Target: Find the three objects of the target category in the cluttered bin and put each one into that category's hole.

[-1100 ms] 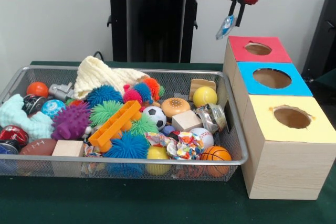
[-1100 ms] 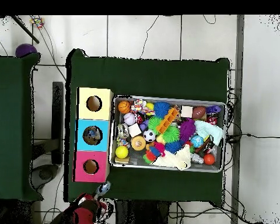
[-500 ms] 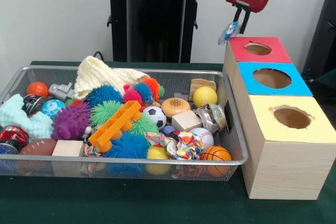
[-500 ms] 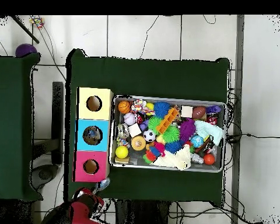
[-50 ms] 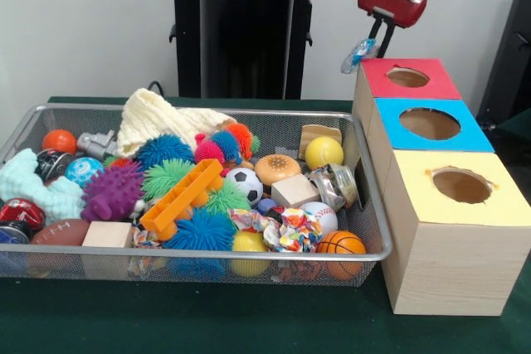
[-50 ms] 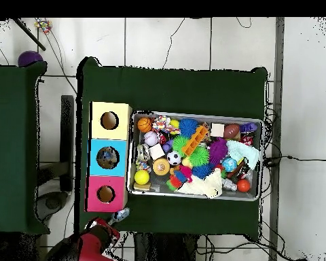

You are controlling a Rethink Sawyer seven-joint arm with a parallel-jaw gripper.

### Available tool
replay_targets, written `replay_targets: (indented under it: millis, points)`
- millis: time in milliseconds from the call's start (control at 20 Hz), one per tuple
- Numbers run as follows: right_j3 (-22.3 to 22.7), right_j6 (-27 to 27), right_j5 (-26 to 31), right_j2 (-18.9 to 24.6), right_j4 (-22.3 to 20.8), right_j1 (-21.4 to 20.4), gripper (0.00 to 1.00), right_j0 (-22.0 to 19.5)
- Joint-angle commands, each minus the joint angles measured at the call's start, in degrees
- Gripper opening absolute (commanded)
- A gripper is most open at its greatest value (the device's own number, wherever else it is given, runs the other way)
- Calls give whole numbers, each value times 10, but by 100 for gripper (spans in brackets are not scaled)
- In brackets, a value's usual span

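Note:
My gripper point(image 5: 368, 44) hangs high at the back, just left of the red box's point(image 5: 373, 79) far corner. It is shut on a small pale blue and white object point(image 5: 357, 55) that dangles from its fingertips, tilted to the left. From above, the gripper point(image 6: 115, 218) and the pale object point(image 6: 122, 214) sit off the end of the red box point(image 6: 94, 182), beside the table edge. Three boxes stand in a row with round holes: red hole point(image 5: 407, 77), blue hole point(image 5: 430, 123), yellow hole point(image 5: 461, 186). The wire bin point(image 5: 207, 109) holds the clutter.
In the bin lie spiky balls, an orange block point(image 5: 179, 197), a soccer ball point(image 5: 245, 183), a basketball point(image 5: 340, 244), a yellow ball point(image 5: 323, 152), wooden blocks, a burger toy point(image 5: 276, 168) and a cream cloth point(image 5: 158, 118). Something dark lies inside the blue hole point(image 6: 107, 158).
The gripper has come down and shifted right toward the red box, carrying the pale blue object. The bin's contents are unchanged.

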Motion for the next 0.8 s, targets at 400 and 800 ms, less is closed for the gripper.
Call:
replay_targets:
  millis: [400,800]
  points:
    - [-165,164,86,-22,63,38,0,37]
    - [-139,162,205,-97,-8,-41,0,72]
